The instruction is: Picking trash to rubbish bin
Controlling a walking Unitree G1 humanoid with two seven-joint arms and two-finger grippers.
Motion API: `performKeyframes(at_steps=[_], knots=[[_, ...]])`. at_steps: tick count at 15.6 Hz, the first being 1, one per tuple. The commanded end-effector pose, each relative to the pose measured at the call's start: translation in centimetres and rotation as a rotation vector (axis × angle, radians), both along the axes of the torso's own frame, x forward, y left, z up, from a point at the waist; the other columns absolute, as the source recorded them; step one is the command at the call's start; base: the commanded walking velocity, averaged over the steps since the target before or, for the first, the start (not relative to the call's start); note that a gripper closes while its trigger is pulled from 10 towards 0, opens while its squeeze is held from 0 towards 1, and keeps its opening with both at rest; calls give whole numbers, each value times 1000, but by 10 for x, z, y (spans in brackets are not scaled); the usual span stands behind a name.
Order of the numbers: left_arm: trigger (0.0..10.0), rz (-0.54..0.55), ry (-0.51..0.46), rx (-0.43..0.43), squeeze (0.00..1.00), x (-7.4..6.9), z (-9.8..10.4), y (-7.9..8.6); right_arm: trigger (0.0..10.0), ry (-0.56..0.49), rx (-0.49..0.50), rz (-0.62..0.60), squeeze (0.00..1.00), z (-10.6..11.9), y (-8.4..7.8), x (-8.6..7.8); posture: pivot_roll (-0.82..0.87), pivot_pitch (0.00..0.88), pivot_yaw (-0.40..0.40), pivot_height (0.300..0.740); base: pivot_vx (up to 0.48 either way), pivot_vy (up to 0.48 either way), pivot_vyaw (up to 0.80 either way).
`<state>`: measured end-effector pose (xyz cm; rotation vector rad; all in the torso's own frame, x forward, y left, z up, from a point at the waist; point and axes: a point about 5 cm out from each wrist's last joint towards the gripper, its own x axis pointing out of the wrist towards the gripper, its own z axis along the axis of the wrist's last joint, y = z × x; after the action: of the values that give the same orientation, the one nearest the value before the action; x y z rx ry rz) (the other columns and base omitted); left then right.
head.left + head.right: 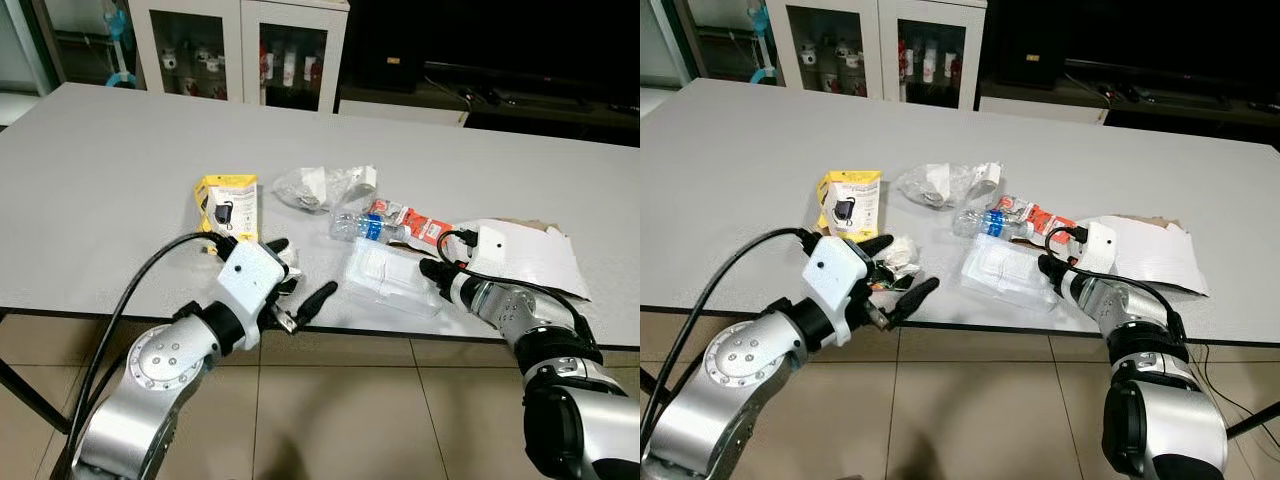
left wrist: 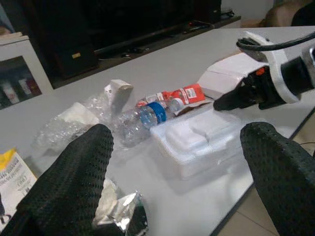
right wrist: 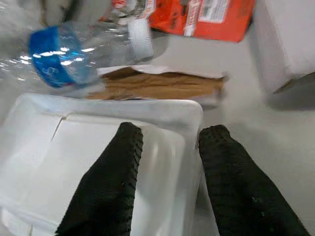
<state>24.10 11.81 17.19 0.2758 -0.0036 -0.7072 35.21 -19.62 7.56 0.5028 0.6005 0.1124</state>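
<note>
The right gripper (image 3: 165, 162), fingers narrowly parted, rests over the white foam container (image 1: 392, 278); the left gripper (image 1: 297, 285), spread wide, stands beside crumpled foil (image 2: 120, 214).

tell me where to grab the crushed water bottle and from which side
Grip the water bottle across its crumpled clear body, likely from above, fingers straddling its width. It lies on its side, wedged between the white foam tray and the red wrapper, so side approaches look blocked.
</note>
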Motion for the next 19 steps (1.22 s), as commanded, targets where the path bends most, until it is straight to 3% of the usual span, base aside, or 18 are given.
performKeyframes(at_steps=[1, 2, 4, 8, 11, 12, 13, 19], knots=[[10000, 16, -7, 7, 0, 4, 0, 1, 0, -51, 77, 13, 0, 9, 0, 2, 37, 0, -119, 740, 0, 0, 0], [10000, 16, -8, 9, 0, 4, 0, 1, 0, -68, 84, 19, 0, 12, -1, 3, 37, 0, -119, 740, 0, 0, 0], [10000, 23, -16, 10, 0, 5, 2, 3, 0, -190, 97, 72, 0, 39, -14, 7, 32, 0, -117, 740, 0, 0, 0], [10000, 14, -21, 12, 0, 6, 0, -2, 0, -240, 34, 76, 0, 55, -32, 6, 14, 0, -117, 740, 0, 0, 0], [10000, 14, -21, 16, 0, 7, -1, -4, 0, -219, -59, 116, 0, 51, -36, 0, 7, 0, -124, 740, 0, 0, 0], [10000, 12, -20, 18, 0, 6, -2, -5, 667, -185, -134, 161, 973, 46, -39, -4, 2, 0, -130, 740, 0, 0, 0], [10000, 12, -16, 14, 0, 5, -2, -6, 10000, -145, -137, 190, 1000, 43, -40, -8, -3, 0, -133, 740, 0, 0, 0], [10000, -54, -6, 79, 0, -3, -7, -13, 10000, -90, -60, 245, 1000, 32, -27, -13, -4, 0, -123, 740, 0, 0, 0]])
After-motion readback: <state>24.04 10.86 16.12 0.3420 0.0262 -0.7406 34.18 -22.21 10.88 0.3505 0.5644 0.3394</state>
